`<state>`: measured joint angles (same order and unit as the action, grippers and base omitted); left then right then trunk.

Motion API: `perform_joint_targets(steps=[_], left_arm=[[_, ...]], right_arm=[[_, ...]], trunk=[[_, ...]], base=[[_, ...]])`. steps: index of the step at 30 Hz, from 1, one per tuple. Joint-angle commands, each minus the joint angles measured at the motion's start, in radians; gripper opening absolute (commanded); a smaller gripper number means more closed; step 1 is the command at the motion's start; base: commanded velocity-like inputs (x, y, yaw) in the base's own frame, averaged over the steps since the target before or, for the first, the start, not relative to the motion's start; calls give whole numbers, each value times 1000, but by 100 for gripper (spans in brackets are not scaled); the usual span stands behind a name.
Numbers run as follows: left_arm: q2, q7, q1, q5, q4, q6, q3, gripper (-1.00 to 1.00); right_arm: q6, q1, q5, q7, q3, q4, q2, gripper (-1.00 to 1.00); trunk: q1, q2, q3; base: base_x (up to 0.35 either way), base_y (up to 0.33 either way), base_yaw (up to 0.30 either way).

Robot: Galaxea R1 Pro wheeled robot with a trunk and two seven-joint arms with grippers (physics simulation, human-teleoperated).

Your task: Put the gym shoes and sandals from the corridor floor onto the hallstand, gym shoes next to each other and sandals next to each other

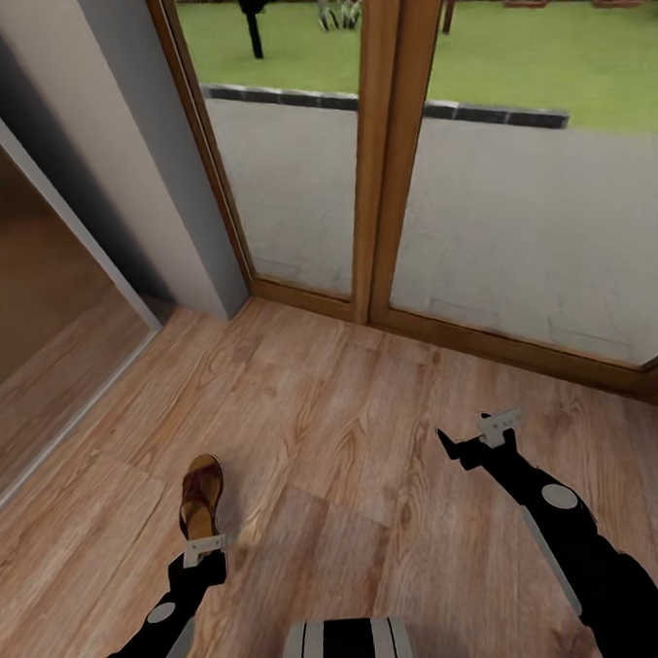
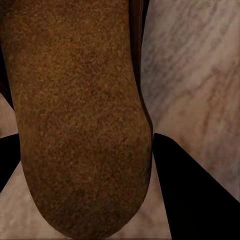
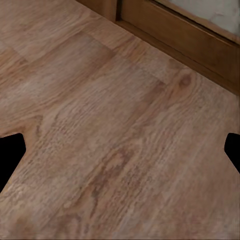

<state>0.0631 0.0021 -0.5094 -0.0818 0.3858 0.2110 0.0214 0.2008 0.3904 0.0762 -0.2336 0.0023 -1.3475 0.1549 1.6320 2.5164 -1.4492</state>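
One brown sandal (image 1: pixel 201 490) with a tan footbed hangs just over the corridor floor (image 1: pixel 365 434), toe pointing away from me. My left gripper (image 1: pixel 202 551) is shut on its heel end. In the left wrist view the sandal's suede footbed (image 2: pixel 75 110) sits between the black fingers (image 2: pixel 195 195) of the left gripper (image 2: pixel 85 142). My right gripper (image 1: pixel 477 435) hovers open over bare planks at the right, and the right wrist view shows the right gripper (image 3: pixel 125 137) with nothing but floor (image 3: pixel 120 100) between its fingers. The gym shoes and the hallstand are out of view.
A wood-framed glass door (image 1: pixel 387 170) closes off the far side, with a paved yard and lawn beyond. A grey wall corner (image 1: pixel 164 183) stands at the far left beside a brown sliding panel (image 1: pixel 36 308). My base (image 1: pixel 349 649) is at the near edge.
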Motion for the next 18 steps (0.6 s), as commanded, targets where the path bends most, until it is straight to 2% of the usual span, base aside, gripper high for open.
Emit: perform_joint_targets(steps=[1, 6, 9, 10, 13, 14, 17, 18], left_arm=[[2, 0, 4, -6, -1, 3, -1, -100], [8, 0, 31, -4, -1, 16, 2, -100], [17, 0, 51, -4, -2, 39, 3, -100], [22, 0, 63, -5, -2, 53, 3, -100], [27, -1, 81, -5, -2, 74, 2, -100], [29, -1, 91, -4, -2, 87, 2, -100], [30, 0, 105, -5, -2, 107, 3, -100], [31, 0, 115, -5, -2, 121, 3, -100]], right_arm=[[4, -11, 8, 1, -9, 4, 1, 100], [-29, -85, 5, 41, -63, 51, -4, 100], [-104, -128, 3, 56, -80, 111, -6, 100], [-160, -147, 2, 61, -84, 149, -7, 100], [-253, -170, 1, 65, -87, 216, -8, 100], [-313, -180, 1, 67, -89, 267, -9, 100], [-391, -189, 1, 70, -90, 352, -10, 100], [-437, -193, 0, 75, -90, 410, -10, 100]], trunk=[[-1, 0, 5], [-3, -1, 32], [-4, -2, 49], [-5, -2, 54], [-6, -3, 70], [-6, -3, 76], [-8, -4, 92], [-8, -4, 98]], base=[[0, 0, 0], [0, 0, 0], [0, 0, 0], [0, 0, 0], [0, 0, 0], [0, 0, 0], [0, 0, 0], [0, 0, 0]])
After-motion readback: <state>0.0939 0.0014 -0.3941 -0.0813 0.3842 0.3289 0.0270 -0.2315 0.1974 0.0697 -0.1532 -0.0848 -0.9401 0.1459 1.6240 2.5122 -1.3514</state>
